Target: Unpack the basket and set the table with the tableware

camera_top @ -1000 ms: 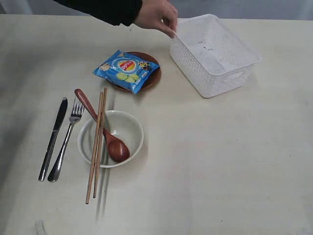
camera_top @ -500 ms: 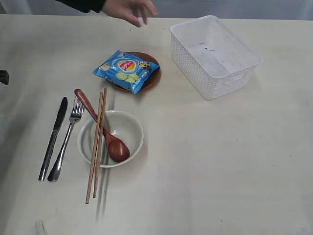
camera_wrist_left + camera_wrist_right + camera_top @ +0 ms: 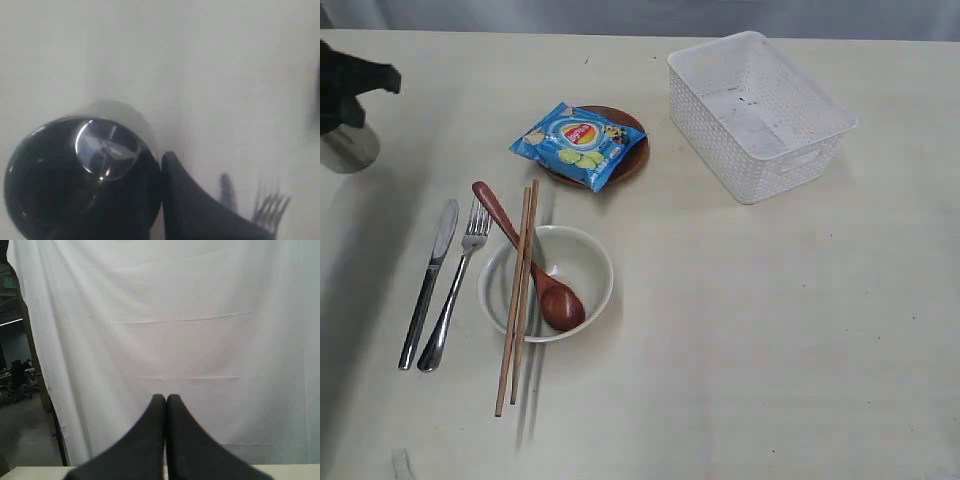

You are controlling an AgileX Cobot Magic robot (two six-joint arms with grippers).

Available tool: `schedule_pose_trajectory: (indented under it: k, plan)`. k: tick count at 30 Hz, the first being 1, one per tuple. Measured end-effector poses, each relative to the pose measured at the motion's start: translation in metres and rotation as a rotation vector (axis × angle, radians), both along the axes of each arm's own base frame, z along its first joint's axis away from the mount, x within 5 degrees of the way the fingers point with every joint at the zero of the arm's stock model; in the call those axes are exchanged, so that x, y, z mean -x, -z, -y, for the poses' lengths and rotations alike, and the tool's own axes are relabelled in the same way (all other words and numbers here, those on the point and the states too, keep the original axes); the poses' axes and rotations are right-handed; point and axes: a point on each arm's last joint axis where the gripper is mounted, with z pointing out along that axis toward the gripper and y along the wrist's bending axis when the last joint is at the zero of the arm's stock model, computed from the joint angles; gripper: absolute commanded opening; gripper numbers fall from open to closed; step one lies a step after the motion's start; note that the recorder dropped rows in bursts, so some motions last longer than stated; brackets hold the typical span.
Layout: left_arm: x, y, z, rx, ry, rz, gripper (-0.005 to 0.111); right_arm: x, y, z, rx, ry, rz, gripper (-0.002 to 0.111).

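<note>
My left gripper (image 3: 347, 122) hangs over the table (image 3: 770, 330) at the far left, shut on the rim of the small steel cup (image 3: 344, 150). From above, the cup (image 3: 75, 175) shows its shiny bottom, with one black finger (image 3: 195, 205) outside its wall. The white basket (image 3: 720, 150) stands empty at the back right. Knife (image 3: 428, 285) and fork (image 3: 455, 290) lie side by side left of the cream bowl (image 3: 585, 262). The wooden spoon (image 3: 545, 285) and chopsticks (image 3: 515, 320) rest across the bowl. My right gripper (image 3: 166, 399) is shut on nothing.
A blue snack bag (image 3: 578, 143) lies on the reddish-brown plate (image 3: 636, 160) behind the bowl. The right gripper faces a white curtain (image 3: 165, 315) and does not show in the exterior view.
A person's hand at the basket's rim withdrew out of view. My left gripper came in at the far left edge with the steel cup in it.
</note>
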Motion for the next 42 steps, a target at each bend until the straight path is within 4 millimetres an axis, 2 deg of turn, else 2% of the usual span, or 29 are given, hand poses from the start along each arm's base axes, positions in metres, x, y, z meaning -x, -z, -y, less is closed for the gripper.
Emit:
schedule_pose_trajectory:
  k: [4,7,12,14,16,17,18,19,20,21,23,24,26,27,28,29,32,39,42]
  plan:
    - [-0.016,-0.004,0.035,0.009,0.102,0.018,0.0,0.0,0.001,0.0,0.003,-0.003,-0.007,0.0]
    - [-0.026,0.006,0.065,0.009,0.178,-0.012,0.0,0.0,0.002,-0.001,0.007,-0.008,-0.017,0.0]
    - [-0.034,0.03,0.102,0.012,0.262,-0.066,0.0,0.0,0.002,-0.001,0.008,-0.009,-0.021,0.0]
    - [-0.035,0.034,0.106,0.019,0.253,-0.072,0.001,0.0,0.002,-0.001,0.008,-0.009,-0.021,0.0]
    - [-0.037,0.034,0.105,0.024,0.235,-0.064,0.012,0.0,0.002,-0.001,0.008,-0.009,-0.021,0.0]
    - [-0.037,0.034,0.104,0.026,0.23,-0.063,0.029,0.0,0.002,-0.001,0.008,-0.009,-0.021,0.0]
    - [-0.037,0.034,0.103,0.027,0.224,-0.063,0.04,0.0,0.002,-0.001,0.008,-0.009,-0.021,0.0]
    - [-0.037,0.034,0.103,0.027,0.224,-0.063,0.057,0.0,0.002,-0.001,0.008,-0.009,-0.021,0.0]
    - [-0.037,0.034,0.102,0.025,0.226,-0.068,0.062,0.0,0.002,-0.001,0.008,-0.009,-0.021,0.0]
    - [-0.037,0.035,0.102,0.025,0.226,-0.072,0.061,0.0,0.002,-0.001,0.009,-0.01,-0.023,0.0]
    - [-0.034,0.027,0.102,0.025,0.232,-0.064,0.049,0.0,0.002,-0.001,0.01,-0.012,-0.026,0.0]
    - [-0.033,0.017,0.101,0.03,0.232,-0.04,0.039,0.0,0.003,-0.002,0.014,-0.016,-0.035,0.0]
    - [-0.025,-0.015,0.099,0.043,0.234,0.042,0.018,0.0,0.004,-0.002,0.016,-0.018,-0.04,0.0]
    - [-0.017,-0.038,0.097,0.053,0.235,0.105,0.006,0.0,0.004,-0.002,0.017,-0.019,-0.043,0.0]
    - [-0.009,-0.055,0.094,0.062,0.232,0.165,0.0,0.0,0.004,-0.002,0.018,-0.02,-0.045,0.0]
    - [0.005,-0.076,0.09,0.074,0.228,0.252,0.0,0.0,0.004,-0.002,0.018,-0.02,-0.045,0.0]
    - [0.039,-0.105,0.079,0.096,0.214,0.415,0.0,0.0,0.004,-0.002,0.018,-0.02,-0.045,0.0]
    - [0.128,-0.127,0.05,0.139,0.179,0.739,0.0,-0.001,0.006,-0.003,0.027,-0.03,-0.067,0.0]
    - [0.169,-0.127,0.037,0.16,0.163,0.885,0.0,-0.001,0.006,-0.003,0.027,-0.03,-0.067,0.0]
